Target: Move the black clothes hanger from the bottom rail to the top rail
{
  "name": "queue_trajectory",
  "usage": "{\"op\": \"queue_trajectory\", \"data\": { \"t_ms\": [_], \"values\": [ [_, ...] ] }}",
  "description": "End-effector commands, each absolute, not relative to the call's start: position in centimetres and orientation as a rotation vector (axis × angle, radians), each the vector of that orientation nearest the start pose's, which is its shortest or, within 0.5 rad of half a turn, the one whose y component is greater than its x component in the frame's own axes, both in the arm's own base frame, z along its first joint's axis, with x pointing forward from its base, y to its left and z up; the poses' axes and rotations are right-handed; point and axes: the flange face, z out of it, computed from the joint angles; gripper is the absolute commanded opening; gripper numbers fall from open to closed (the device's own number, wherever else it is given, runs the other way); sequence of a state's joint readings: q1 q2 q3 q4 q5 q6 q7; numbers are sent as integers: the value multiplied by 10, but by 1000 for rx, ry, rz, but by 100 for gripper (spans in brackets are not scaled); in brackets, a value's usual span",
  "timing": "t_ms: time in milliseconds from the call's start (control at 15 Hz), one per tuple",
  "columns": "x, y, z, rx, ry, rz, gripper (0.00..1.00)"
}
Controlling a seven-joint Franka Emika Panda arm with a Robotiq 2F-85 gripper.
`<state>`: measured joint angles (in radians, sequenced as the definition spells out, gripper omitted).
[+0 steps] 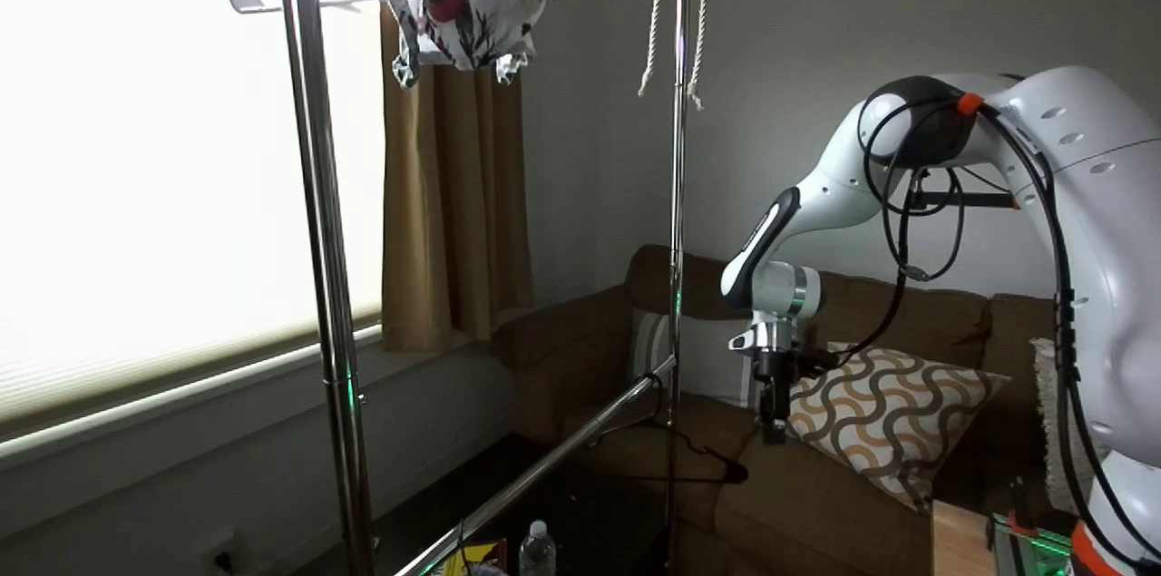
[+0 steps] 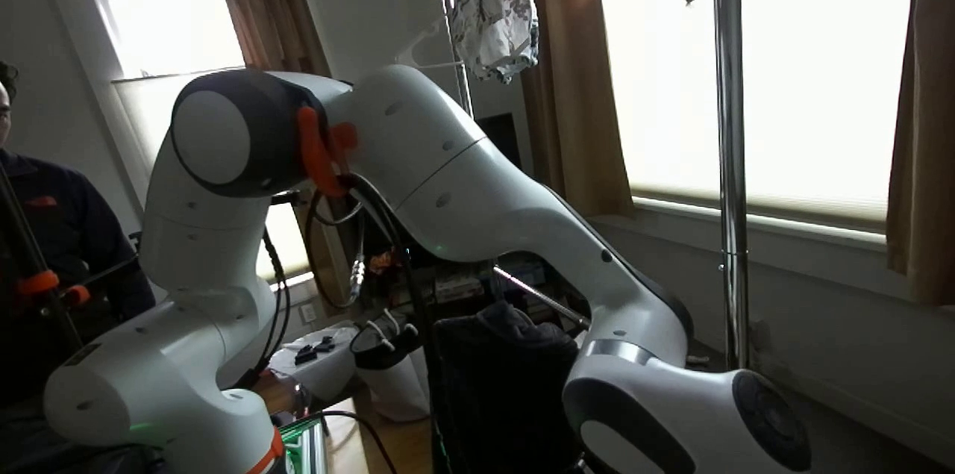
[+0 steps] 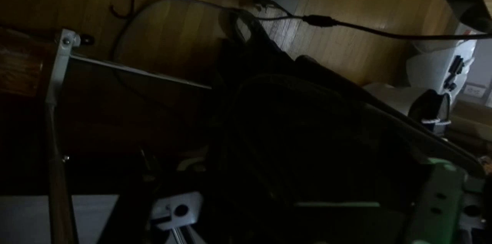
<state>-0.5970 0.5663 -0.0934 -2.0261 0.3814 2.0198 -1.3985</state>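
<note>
Got black articulated fingers (image 1: pixel 774 434) spread wide, holding nothing; see thin black triangular hanger (image 1: pixel 694 446) left of and slightly below them in an exterior view, hung on shiny chrome bottom rail (image 1: pixel 553 462), roughly crosswise to it, with one end toward them; likely need sideways reach first.

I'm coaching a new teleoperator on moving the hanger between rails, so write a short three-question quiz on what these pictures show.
1. Short answer: Which rail does the black clothes hanger hang from?
2. True or false: The floral-print garment hangs higher than that hanger.
3. Multiple choice: The gripper is A) shut; B) open; C) out of every view.

Key
1. The bottom rail.
2. True.
3. B: its fingers stand apart.
</note>
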Motion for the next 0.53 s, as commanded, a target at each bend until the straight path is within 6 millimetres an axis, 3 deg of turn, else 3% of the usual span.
{"op": "queue_trajectory", "data": {
  "t_ms": [0,200,267,333,467],
  "values": [
    [396,-335,146,-2412,-548,-139,100],
    [380,-334,150,-2376,-535,-333,100],
    [376,-332,148,-2421,-560,-312,100],
    [390,-342,143,-2403,-541,-253,100],
    [383,-339,145,-2408,-551,-274,100]
  ]
}}
